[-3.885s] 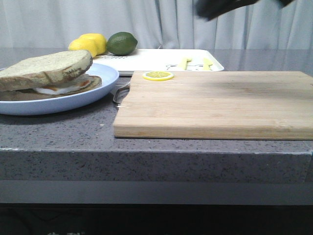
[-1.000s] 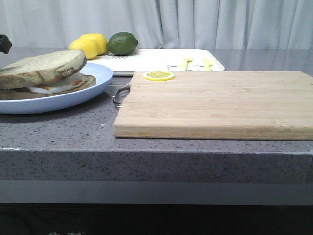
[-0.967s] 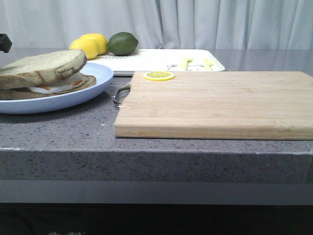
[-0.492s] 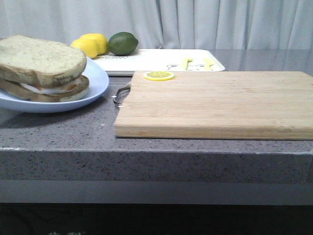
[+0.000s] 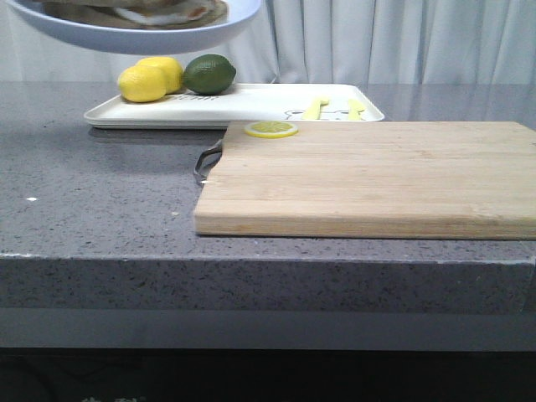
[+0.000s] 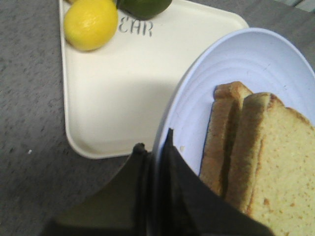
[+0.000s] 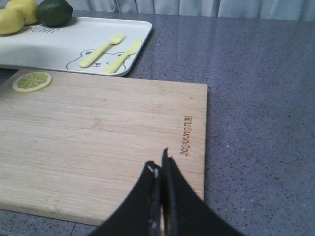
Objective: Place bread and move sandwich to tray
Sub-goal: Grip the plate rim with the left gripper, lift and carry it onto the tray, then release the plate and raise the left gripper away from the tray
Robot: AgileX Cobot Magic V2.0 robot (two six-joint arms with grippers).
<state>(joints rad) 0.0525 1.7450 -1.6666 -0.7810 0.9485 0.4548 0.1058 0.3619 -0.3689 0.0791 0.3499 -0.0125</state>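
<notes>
The light-blue plate [image 5: 142, 33] with the sandwich [image 5: 159, 10] on it hangs high at the upper left of the front view, above the counter. My left gripper [image 6: 153, 147] is shut on the plate's rim [image 6: 165, 123]. In the left wrist view the plate [image 6: 246, 64] carries the tan bread slices [image 6: 261, 157], the thick bread [image 6: 285, 167] on top; the egg is hidden. The white tray [image 6: 123, 88] lies below and beside the plate; it also shows at the back of the front view [image 5: 268, 105]. My right gripper [image 7: 160, 164] is shut and empty above the wooden cutting board [image 7: 98, 137].
Two lemons [image 5: 144, 82] and a lime [image 5: 209, 74] sit on the tray's left end, a yellow fork and knife [image 7: 110, 54] on its right end. A lemon slice [image 5: 270, 129] lies on the cutting board's [image 5: 368, 176] far left corner.
The plate with the sandwich has been lifted off the counter, tilting on the way, and now hangs high above where it stood. The right arm left the front view earlier.
</notes>
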